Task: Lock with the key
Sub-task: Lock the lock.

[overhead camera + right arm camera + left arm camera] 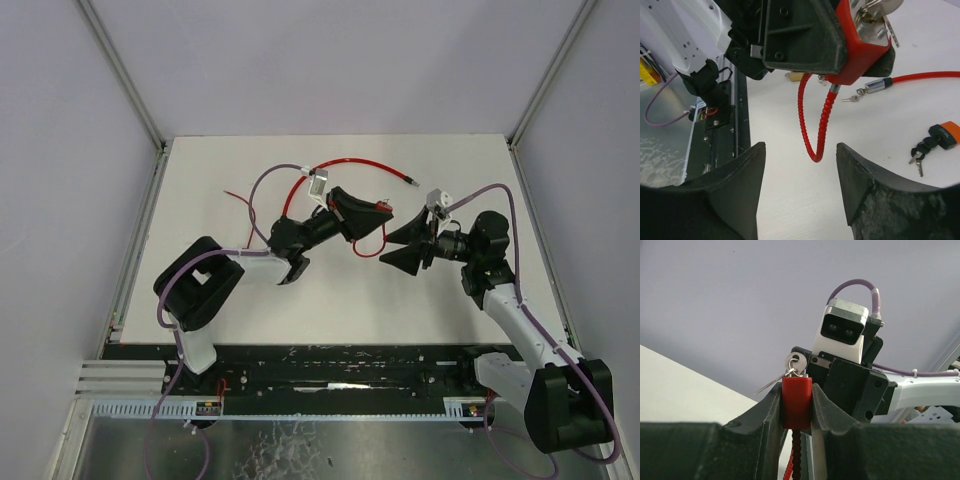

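My left gripper [797, 390] is shut on the red lock body [797, 401], which it holds up off the table. A silver key [796, 362] on a ring sticks out of the lock's top end. The lock's red ribbed cable [822, 120] hangs below it in a loop, and a separate red cable [350, 163] lies across the white table. My right gripper [800, 150] stands open just short of the lock [857, 45], with nothing between its fingers. From above, the right gripper [402, 247] faces the left gripper [362, 216] and the lock [381, 207].
The separate cable's silver end pin [875, 86] rests on the table [470, 170]. A bunch of spare keys with an orange fob [935, 140] lies to the right in the right wrist view. A thin red wire [240, 200] lies at the left.
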{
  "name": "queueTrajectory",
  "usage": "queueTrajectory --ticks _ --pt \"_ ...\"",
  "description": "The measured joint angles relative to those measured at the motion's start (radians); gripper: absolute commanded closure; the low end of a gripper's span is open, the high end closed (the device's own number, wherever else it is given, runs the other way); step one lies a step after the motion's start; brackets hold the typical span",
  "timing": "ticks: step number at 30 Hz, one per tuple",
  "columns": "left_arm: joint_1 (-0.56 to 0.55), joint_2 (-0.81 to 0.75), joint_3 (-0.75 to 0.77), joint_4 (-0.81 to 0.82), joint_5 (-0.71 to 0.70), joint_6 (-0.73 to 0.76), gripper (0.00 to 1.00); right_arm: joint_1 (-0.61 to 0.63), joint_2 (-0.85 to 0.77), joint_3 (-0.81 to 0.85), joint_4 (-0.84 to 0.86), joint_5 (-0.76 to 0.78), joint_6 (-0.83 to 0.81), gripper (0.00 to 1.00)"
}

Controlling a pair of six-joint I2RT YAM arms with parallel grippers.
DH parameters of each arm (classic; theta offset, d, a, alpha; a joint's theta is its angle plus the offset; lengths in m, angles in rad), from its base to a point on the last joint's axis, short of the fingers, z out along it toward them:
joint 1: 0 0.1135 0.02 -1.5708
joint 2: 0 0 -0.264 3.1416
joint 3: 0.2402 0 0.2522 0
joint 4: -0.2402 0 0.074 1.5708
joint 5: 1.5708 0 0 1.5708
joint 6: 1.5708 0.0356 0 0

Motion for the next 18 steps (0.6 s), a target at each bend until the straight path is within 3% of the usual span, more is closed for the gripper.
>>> queueTrajectory --ticks 4,9,18 --pt "-0.004 0.0 -0.001 0.004 -0.034 -0.027 1.0 0.025 0.01 -0.008 0.084 0.029 0.09 0.48" --pt "-0.006 0.0 -0.002 0.005 -0.044 -0.033 1.0 0.029 0.011 -0.026 0.176 0.062 0.167 0.68" --pt "-0.014 0.0 -0.002 0.01 -0.041 -0.025 1.0 0.035 0.033 -0.031 0.209 0.097 0.209 0.91"
